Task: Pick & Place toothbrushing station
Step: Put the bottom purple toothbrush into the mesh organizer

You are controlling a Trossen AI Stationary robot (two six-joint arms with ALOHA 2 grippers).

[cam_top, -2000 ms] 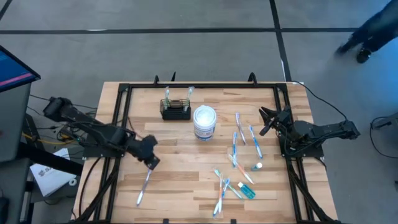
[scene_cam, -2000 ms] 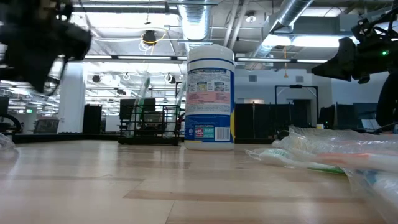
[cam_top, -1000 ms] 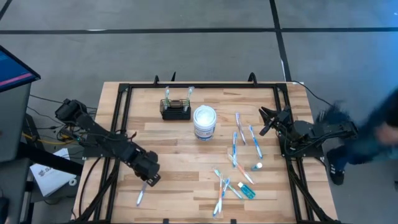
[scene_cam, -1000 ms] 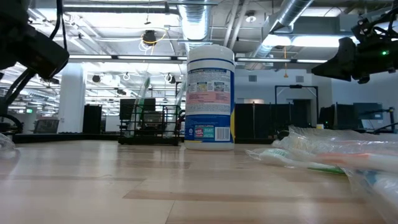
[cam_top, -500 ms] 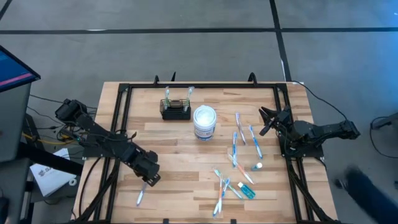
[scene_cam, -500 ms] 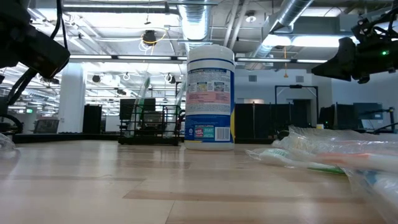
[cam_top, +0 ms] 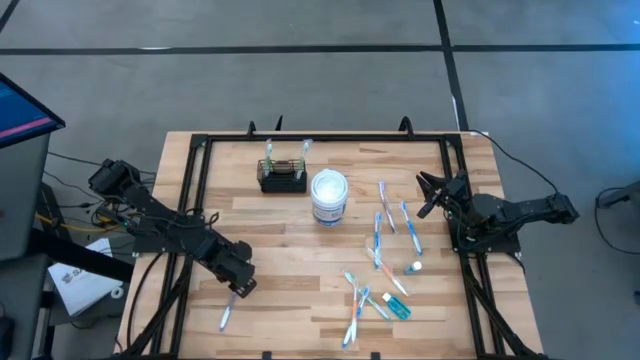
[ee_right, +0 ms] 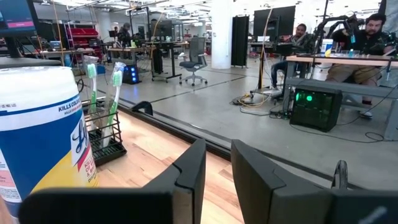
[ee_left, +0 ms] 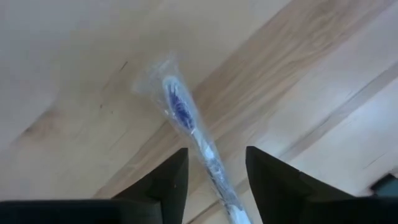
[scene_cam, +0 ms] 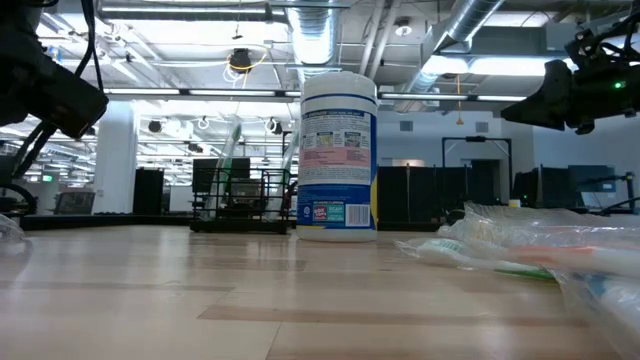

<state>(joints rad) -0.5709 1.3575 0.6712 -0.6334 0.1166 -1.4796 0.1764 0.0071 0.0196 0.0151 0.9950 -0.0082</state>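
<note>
The toothbrushing station point(cam_top: 282, 176), a small black wire rack with two green toothbrushes upright in it, stands on the table at the far middle, left of the white tub point(cam_top: 329, 196). It also shows in the low view point(scene_cam: 240, 200) and the right wrist view point(ee_right: 104, 140). My left gripper point(cam_top: 237, 288) points down at the near left, open. Its fingers stand on either side of a wrapped toothbrush point(ee_left: 184, 116) that lies flat on the wood point(cam_top: 226, 314), with a gap at each side. My right gripper point(cam_top: 427, 196) waits open at the right edge, holding nothing.
Several wrapped toothbrushes and a small tube point(cam_top: 397, 306) lie scattered over the table's right half, from the tub toward the near edge. A black frame point(cam_top: 300, 138) runs along the far edge and down both sides. Bare wood lies between my left gripper and the rack.
</note>
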